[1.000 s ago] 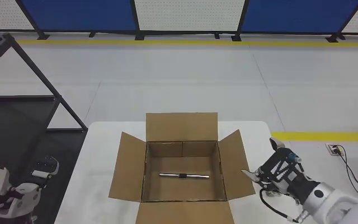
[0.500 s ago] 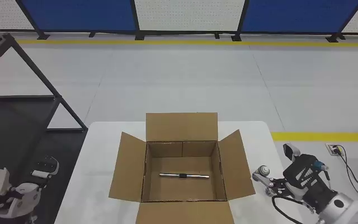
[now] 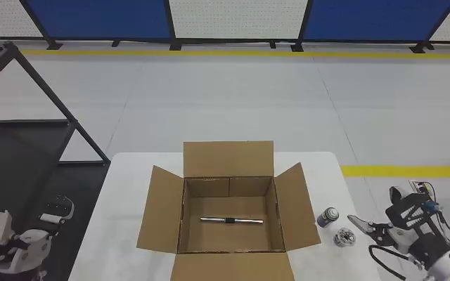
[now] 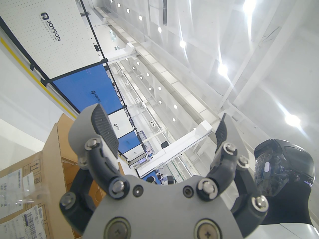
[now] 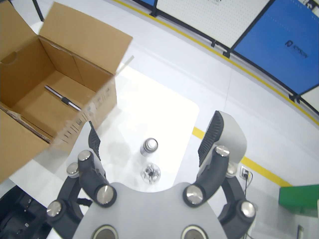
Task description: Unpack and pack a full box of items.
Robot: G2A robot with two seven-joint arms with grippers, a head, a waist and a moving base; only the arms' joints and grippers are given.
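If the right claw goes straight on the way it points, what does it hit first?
Probably the small round metal part lying just ahead; the little can stands just beyond it. Depth is uncertain.

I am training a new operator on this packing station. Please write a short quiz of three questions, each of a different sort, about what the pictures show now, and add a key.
1. True or false: the cardboard box holds no item.
2. Choose one. Where are the small can and the round metal part?
A. inside the box
B. on the table, on the robot's right of the box
C. between the fingers of a gripper
3. Fill the gap: the right gripper has its fingers ____ and holds nothing.

Key:
1. False: a metal rod lies on the floor of the box.
2. B
3. open
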